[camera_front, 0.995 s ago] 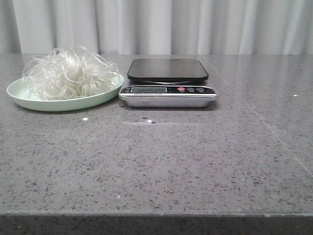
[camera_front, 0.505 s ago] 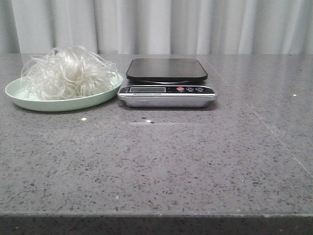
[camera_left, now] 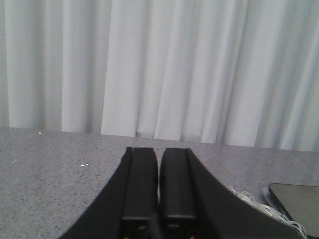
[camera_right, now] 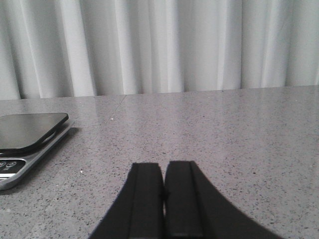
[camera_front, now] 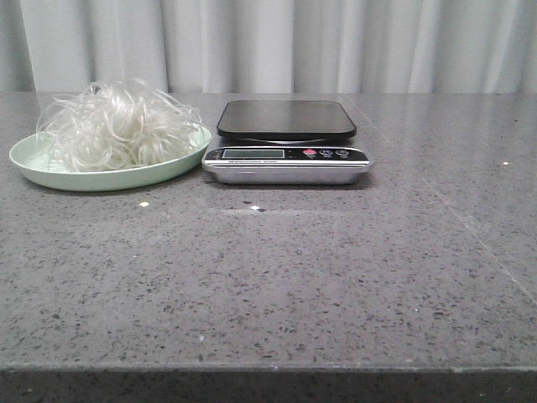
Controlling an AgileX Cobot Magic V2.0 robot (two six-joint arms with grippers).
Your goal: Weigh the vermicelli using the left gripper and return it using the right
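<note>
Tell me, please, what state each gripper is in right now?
Left gripper: closed, fingers nearly together, holding nothing.
Right gripper: closed, fingers together, holding nothing.

Plate and scale side by side on the table

The vermicelli sits on a plate at the far left of the table; the kitchen scale stands just right of it.

Left pincer and right pincer both closed, empty
</note>
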